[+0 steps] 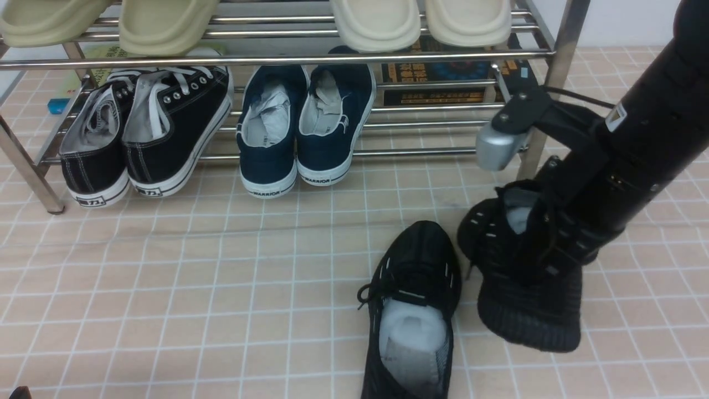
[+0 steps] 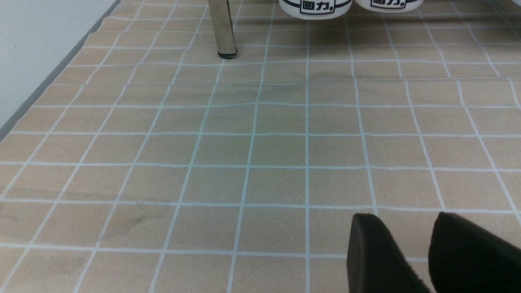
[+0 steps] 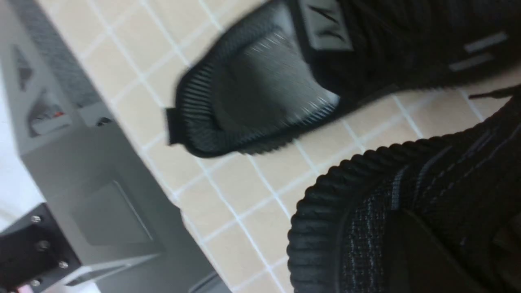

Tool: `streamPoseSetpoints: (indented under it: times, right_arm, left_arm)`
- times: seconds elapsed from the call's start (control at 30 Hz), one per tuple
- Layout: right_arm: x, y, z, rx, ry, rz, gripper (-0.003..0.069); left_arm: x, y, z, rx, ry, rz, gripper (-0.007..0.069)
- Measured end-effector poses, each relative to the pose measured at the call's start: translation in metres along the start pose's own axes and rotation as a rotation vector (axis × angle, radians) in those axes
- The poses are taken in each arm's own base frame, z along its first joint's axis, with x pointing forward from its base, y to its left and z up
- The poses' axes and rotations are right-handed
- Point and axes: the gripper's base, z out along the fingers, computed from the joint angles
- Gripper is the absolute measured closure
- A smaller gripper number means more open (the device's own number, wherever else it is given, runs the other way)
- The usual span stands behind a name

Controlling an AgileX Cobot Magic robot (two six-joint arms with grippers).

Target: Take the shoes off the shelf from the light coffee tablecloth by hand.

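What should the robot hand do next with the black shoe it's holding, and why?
Probably ease the held shoe down flat. The right hand grips it tilted, one end down by the tablecloth, already off the shelf, right beside its mate lying flat.

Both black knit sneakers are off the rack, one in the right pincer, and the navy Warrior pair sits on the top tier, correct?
Not quite: the navy Warrior pair sits on the lower tier of the rack; the top tier holds cream slippers, as the front view shows. Both black knit sneakers are off, one held in the right pincer.
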Motion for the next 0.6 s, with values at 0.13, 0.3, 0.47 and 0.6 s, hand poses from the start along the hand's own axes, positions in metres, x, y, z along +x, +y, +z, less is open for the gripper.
streamPoseSetpoints:
  times: [0.13,0.3,0.47,0.6]
  right_arm:
    - [0.0,0.0,0.001,-0.003,0.001,0.002,0.0632]
    - [-0.001,-0.004,0.007,-0.005,0.021,0.045,0.063]
    - [-0.002,-0.009,0.016,-0.016,0.045,0.062,0.0631]
    - [-0.003,-0.012,0.022,-0.025,0.057,0.087,0.0629]
  left_arm:
    - [0.0,0.0,0.0,0.0,0.0,0.0,0.0384]
    - [0.0,0.0,0.0,0.0,0.0,0.0,0.0384]
    - [0.0,0.0,0.0,0.0,0.0,0.0,0.0384]
    - [0.0,0.0,0.0,0.0,0.0,0.0,0.0384]
